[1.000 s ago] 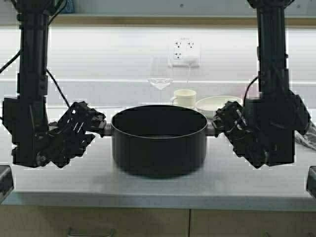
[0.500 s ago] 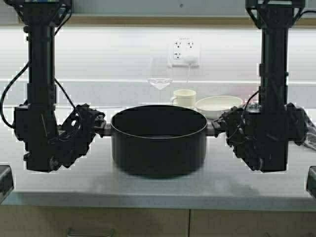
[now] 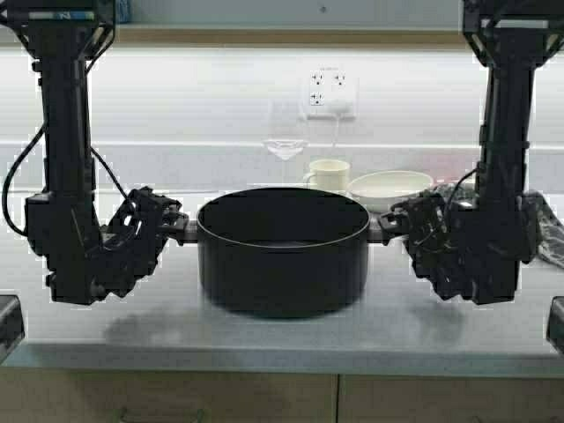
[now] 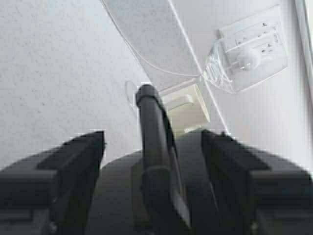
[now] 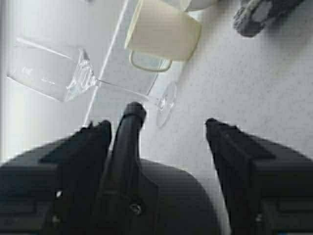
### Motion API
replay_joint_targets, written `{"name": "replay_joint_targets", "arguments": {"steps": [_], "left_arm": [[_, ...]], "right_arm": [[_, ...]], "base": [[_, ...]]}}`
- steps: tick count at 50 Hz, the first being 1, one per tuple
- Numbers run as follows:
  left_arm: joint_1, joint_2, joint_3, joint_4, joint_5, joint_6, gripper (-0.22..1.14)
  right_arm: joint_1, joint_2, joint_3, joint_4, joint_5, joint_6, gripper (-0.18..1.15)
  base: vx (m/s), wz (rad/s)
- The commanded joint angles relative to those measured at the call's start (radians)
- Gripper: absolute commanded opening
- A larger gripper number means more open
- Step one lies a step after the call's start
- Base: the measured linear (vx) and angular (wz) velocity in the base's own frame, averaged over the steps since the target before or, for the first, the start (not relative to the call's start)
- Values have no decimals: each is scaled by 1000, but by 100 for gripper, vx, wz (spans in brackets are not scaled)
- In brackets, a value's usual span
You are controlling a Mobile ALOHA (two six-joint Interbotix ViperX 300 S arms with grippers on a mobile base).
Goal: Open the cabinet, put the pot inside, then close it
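Observation:
The wide black pot (image 3: 282, 251) stands in the middle of the grey counter (image 3: 282, 339). My left gripper (image 3: 174, 230) is at its left handle and my right gripper (image 3: 394, 226) at its right one. In the left wrist view the handle (image 4: 152, 147) runs between the fingers of the open left gripper (image 4: 151, 134), with a gap on each side. The right wrist view shows the open right gripper (image 5: 157, 125) with the other handle (image 5: 128, 142) close beside one finger (image 5: 93, 147) and far from the other. The cabinet is partly in view.
Behind the pot stand a cream mug (image 3: 330, 174), a shallow white bowl (image 3: 388, 187) and a wine glass (image 3: 286, 145), below a wall socket (image 3: 328, 92). A dark cloth (image 3: 551, 231) lies at the far right. Floor cabinet fronts (image 3: 176, 401) run under the counter's front edge.
Both arms have shifted: their lower links swung outward and the grippers sank slightly, still at the pot's handles. The pot has not visibly moved.

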Motion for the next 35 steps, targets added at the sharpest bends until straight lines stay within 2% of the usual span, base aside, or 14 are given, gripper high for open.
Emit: {"name": "replay_joint_targets", "arguments": {"steps": [1,13,18,23,31,33,35], "left_arm": [[5,-21,-14,12,9,2,92],[18,-20,0,31,17,2,90],[21,-20,2,31,17,3,82],[23,-20,2,32,29,3,59],[23,-23,6,31,60,6,5],[23,-26,8,29,63,9,-4],[23,-29,11,28,67,11,-6]], "right_arm": [[-25,-11,-3,-48,3,18,93],[-69,-3,3,-132,3,28,91],[-77,-5,3,-147,3,29,83],[-81,-5,3,-147,3,29,64],[-83,-12,17,-150,3,34,19],[-83,-17,28,-150,3,31,9],[-83,-23,37,-150,3,28,1]], "base": [[1,-1],[0,0],[0,0],[0,0],[0,0],[0,0],[0,0]]}}
